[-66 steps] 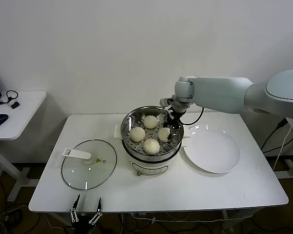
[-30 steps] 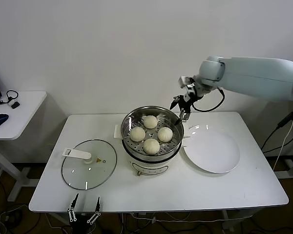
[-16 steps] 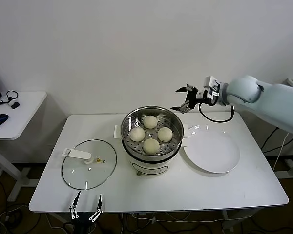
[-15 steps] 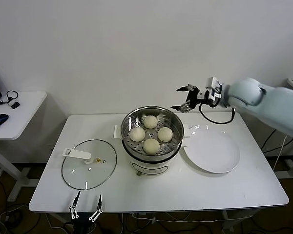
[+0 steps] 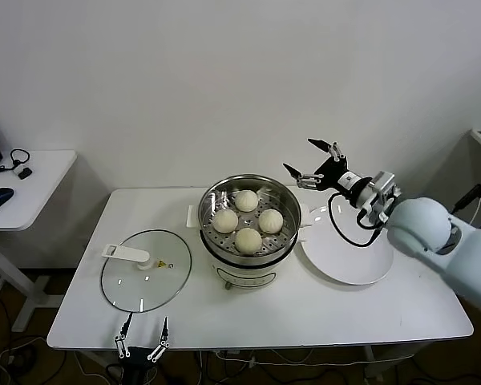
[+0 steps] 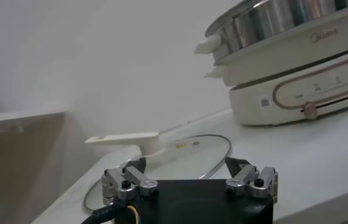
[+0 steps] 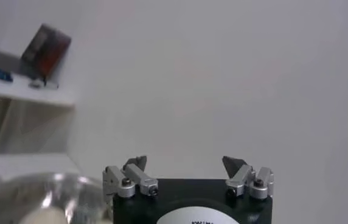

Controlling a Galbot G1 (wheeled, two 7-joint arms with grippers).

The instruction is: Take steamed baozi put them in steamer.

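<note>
We find all four steamed baozi (image 5: 247,218) in the steamer (image 5: 249,265), mid-desk (image 5: 385,309). A glass lid (image 5: 146,281) lies left, a white plate (image 5: 349,249) right. Our right tool (image 5: 311,163) hangs wide and empty above the plate's far edge; our left tool (image 5: 142,343) waits wide just above the desk's near edge.

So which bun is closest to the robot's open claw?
The steamed baozi on the right side of the steamer, nearest the plate. The right claw hangs open up beyond it; the other three sit farther left.
</note>
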